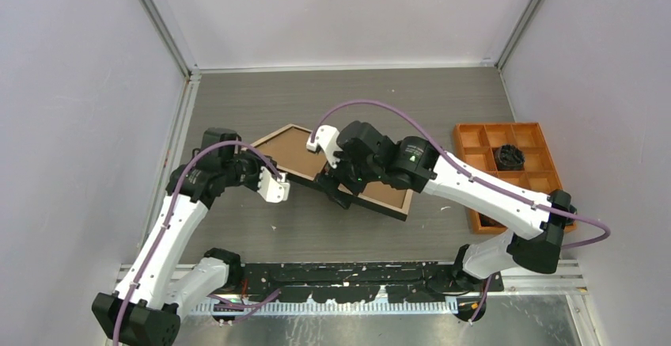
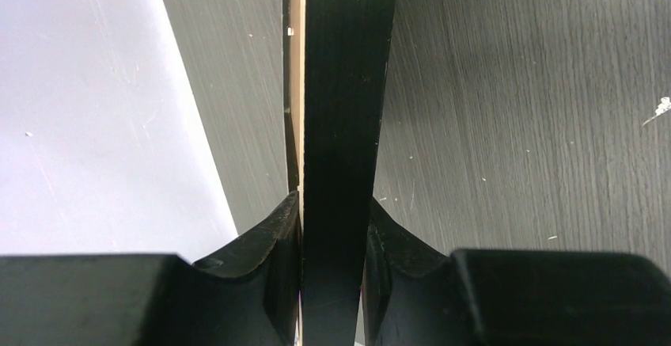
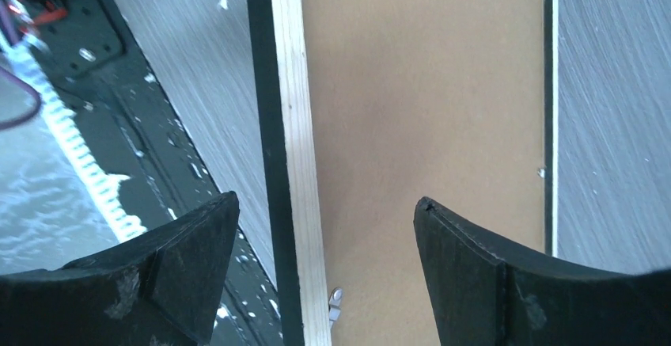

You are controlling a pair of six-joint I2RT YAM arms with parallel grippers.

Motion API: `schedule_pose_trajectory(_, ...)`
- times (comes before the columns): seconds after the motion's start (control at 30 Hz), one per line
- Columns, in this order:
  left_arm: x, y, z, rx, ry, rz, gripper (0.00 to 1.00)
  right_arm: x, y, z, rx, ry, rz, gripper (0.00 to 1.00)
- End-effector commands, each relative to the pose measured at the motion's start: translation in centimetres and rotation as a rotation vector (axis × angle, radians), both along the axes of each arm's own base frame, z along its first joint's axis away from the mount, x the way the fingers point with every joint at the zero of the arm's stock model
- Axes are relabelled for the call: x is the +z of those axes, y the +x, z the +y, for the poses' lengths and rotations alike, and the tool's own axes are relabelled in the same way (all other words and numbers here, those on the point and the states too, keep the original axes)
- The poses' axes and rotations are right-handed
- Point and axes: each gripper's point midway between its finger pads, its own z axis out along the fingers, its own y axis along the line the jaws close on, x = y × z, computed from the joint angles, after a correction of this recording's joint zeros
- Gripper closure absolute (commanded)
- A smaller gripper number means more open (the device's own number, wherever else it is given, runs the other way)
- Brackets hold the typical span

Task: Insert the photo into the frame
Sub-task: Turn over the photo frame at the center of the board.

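Evidently I was at the closing-up step. My left gripper (image 2: 332, 231), reaching in at a slant, pinched the frame (image 2: 344, 85) by its black rim. My right gripper (image 3: 326, 227) pointed down, fingers spread over the board (image 3: 419, 124) between them. I couldn't see the photo. I judged the next move called for closing my right gripper on the frame's edge.

Picture frame (image 1: 384, 205), back uppermost with brown backing board (image 1: 291, 150), centre of grey table (image 1: 316, 235); left gripper (image 1: 277, 188) at its left corner, right gripper (image 1: 336, 192) at its lower edge; orange compartment tray (image 1: 460, 173) at right, one black object (image 1: 509, 157) inside.
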Motion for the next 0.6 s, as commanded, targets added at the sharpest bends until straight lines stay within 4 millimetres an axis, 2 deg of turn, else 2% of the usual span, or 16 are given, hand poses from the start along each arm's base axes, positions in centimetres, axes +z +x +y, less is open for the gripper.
schedule_pose_trajectory(0.0, 2.7, 0.3, -0.4, 0.019, -0.052, -0.024, 0.84, -0.8, 0.9, -1.7, -0.013, -0.119, -0.127, 0.15)
schedule_pose_trajectory(0.27, 3.4, 0.4, -0.5, 0.045, -0.077, -0.009, 0.85, -2.9, 2.6, -1.6, -0.045, -0.230, -0.216, 0.35)
schedule_pose_trajectory(0.37, 3.8, 0.6, -0.6, 0.067, -0.102, 0.005, 0.85, -2.4, 3.4, -1.4, -0.077, -0.228, -0.263, 0.48)
schedule_pose_trajectory(0.43, 4.4, 0.8, -0.7, 0.094, -0.135, 0.023, 0.82, -1.4, 4.0, -1.1, -0.101, -0.196, -0.292, 0.62)
schedule_pose_trajectory(0.47, 4.9, 0.9, -0.8, 0.109, -0.154, 0.031, 0.77, -0.7, 4.2, -0.9, -0.110, -0.172, -0.305, 0.69)
schedule_pose_trajectory(0.5, 5.3, 1.0, -1.0, 0.131, -0.178, 0.046, 0.64, -0.1, 4.3, -0.6, -0.114, -0.151, -0.314, 0.74)
schedule_pose_trajectory(0.53, 5.9, 1.3, -1.1, 0.158, -0.210, 0.060, 0.41, 1.0, 4.5, -0.4, -0.125, -0.120, -0.325, 0.78)
schedule_pose_trajectory(0.57, 6.7, 1.6, -1.2, 0.197, -0.258, 0.071, 0.26, 1.5, 4.6, -0.2, -0.130, -0.105, -0.328, 0.81)
